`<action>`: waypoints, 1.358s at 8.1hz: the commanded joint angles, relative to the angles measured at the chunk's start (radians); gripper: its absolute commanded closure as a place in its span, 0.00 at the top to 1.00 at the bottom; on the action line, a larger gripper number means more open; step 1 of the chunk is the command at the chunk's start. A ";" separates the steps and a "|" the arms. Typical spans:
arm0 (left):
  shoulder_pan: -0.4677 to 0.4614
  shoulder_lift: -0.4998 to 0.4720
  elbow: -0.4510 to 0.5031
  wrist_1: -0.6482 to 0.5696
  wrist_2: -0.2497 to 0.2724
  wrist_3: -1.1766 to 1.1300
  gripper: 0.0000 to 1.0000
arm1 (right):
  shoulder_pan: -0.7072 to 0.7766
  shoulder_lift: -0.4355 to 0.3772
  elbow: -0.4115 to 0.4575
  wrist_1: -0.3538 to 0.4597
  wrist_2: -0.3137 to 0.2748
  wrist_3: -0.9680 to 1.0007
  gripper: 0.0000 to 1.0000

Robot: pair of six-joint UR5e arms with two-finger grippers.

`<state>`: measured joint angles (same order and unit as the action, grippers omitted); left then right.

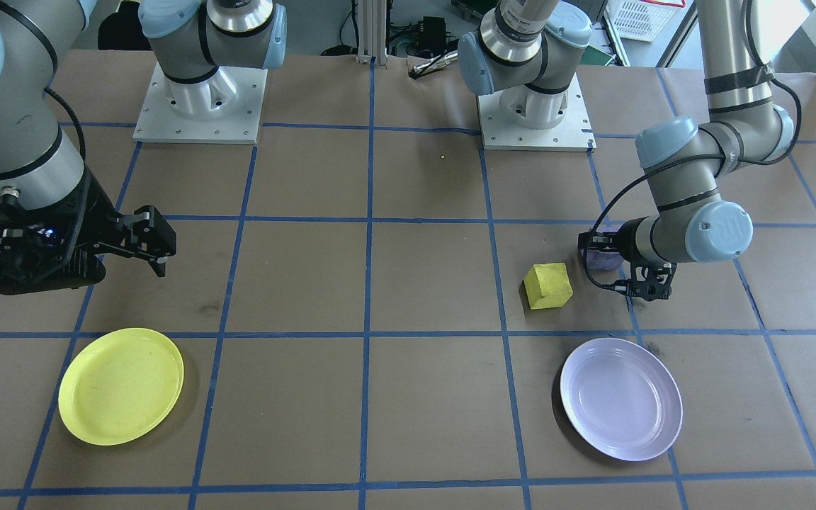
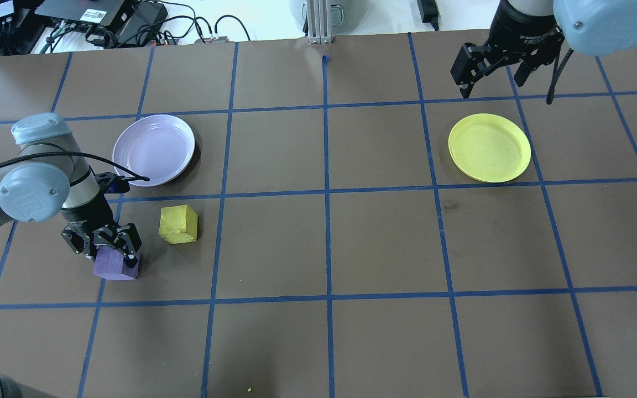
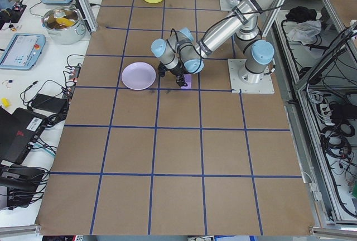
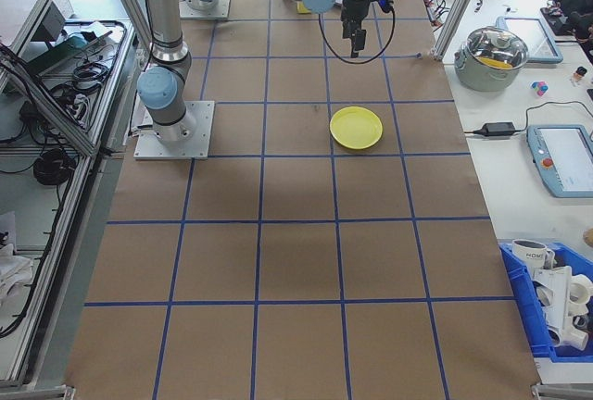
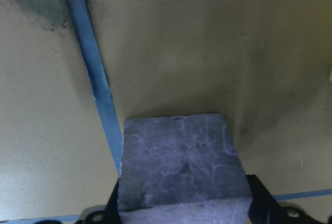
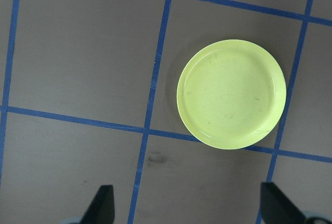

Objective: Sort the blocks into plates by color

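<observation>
Presently the lavender plate (image 2: 153,149) is sitting empty near the left tool (image 2: 109,249), whose fingers are closing around the purple block (image 2: 115,265) on the bench (image 2: 351,237), a shallow edge grip probably risking a slip, while the right tool (image 2: 492,74) is hanging wide open, holding nothing.

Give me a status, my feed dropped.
Left gripper shut on purple block, at the table. Right gripper open, empty, above yellow plate. Yellow block loose near lavender plate. Nothing obstructing.
</observation>
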<state>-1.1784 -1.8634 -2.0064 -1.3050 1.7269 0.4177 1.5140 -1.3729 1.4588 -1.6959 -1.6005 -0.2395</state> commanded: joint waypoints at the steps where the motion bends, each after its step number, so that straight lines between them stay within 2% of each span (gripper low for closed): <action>1: 0.000 -0.002 0.005 -0.009 0.003 0.006 0.19 | 0.000 -0.002 0.000 0.012 0.001 0.061 1.00; 3: 0.000 0.026 0.021 -0.060 0.014 0.003 0.17 | 0.000 0.000 0.000 0.015 0.004 0.063 1.00; 4: 0.000 0.045 0.119 -0.109 0.016 0.004 0.10 | 0.000 -0.002 0.002 0.015 0.004 0.063 1.00; 5: 0.000 0.021 0.284 -0.273 0.016 0.001 0.03 | 0.000 0.000 0.000 0.012 0.002 0.063 1.00; 6: -0.003 -0.021 0.425 -0.349 0.011 -0.007 0.02 | 0.000 0.000 0.000 0.010 -0.001 0.063 1.00; 8: -0.024 -0.170 0.607 -0.349 -0.022 -0.022 0.02 | 0.000 -0.002 0.000 0.009 -0.001 0.074 1.00; 9: -0.050 -0.222 0.665 -0.347 -0.062 -0.066 0.02 | 0.000 -0.002 0.002 0.013 -0.001 0.116 1.00; 11: -0.128 -0.296 0.698 -0.240 -0.049 -0.151 0.03 | 0.000 -0.002 0.000 -0.005 0.001 0.125 1.00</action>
<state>-1.2456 -2.0861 -1.3516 -1.6317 1.6794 0.3325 1.5141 -1.3744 1.4599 -1.6857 -1.6013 -0.1279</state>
